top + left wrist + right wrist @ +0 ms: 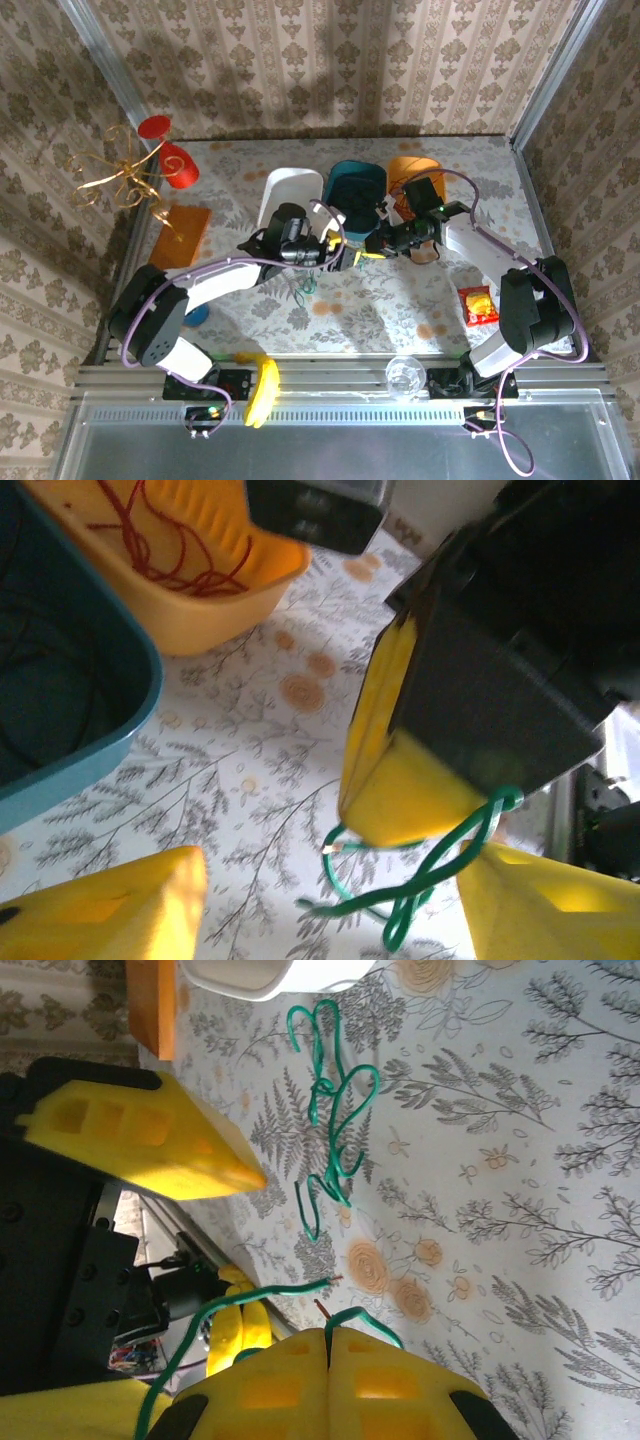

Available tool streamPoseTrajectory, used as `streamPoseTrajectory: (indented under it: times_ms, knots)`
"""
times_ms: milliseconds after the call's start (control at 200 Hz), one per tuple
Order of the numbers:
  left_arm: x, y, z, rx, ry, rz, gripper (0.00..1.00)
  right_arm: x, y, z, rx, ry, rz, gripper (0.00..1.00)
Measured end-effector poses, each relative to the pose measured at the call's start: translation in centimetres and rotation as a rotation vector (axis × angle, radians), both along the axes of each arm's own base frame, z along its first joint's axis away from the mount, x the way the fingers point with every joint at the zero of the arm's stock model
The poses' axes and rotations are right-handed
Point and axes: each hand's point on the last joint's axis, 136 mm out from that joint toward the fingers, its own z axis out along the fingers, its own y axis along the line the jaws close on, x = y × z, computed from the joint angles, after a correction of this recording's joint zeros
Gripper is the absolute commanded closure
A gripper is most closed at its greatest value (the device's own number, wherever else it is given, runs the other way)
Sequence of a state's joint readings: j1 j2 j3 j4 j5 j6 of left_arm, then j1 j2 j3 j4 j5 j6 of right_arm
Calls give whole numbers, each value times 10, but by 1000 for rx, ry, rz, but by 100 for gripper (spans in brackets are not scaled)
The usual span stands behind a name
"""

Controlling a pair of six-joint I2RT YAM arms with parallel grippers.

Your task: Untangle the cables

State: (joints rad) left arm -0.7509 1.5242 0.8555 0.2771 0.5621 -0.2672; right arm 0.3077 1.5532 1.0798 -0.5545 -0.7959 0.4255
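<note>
One green cable (455,845) is pinched by the right gripper (327,1340), seemingly offered between spread fingers of the left gripper (330,880).

You have green cable (335,1110) lying in tangled loops on the desk (520,1160), a green strand (450,860) pinched in the right gripper (328,1340), and red cable (165,550) coiled in the orange tub (200,620).

Green cable (333,1088); red cable (185,578); orange bin (230,610); teal bin (130,700); tablecloth (240,780) white w/ grey fern, orange flower print.
</note>
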Motion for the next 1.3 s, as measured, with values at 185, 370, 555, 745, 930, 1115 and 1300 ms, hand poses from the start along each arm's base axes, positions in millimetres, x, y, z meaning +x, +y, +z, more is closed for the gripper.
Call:
streamPoseTrajectory:
  times_ms: [185,370,555,745,930,1115,1300]
  knots:
    - [-3,-14,5,-30,27,-61,80,0,0,0,4,2,-1,96]
    - [-7,-18,5,-47,53,-84,100,1,-2,-1,-4,7,-10,96]
    - [10,-11,-3,-17,53,22,100,2,-4,0,-21,-3,-24,97]
    - [38,36,-39,85,71,286,100,16,-26,13,-100,-92,-135,97]
    - [38,52,-28,71,45,356,100,26,-56,28,-182,-178,-291,97]
    - [42,71,-9,-20,44,405,100,32,-71,43,-216,-241,-400,97]
    - [49,87,4,-79,50,441,100,42,-66,58,-170,-299,-431,63]
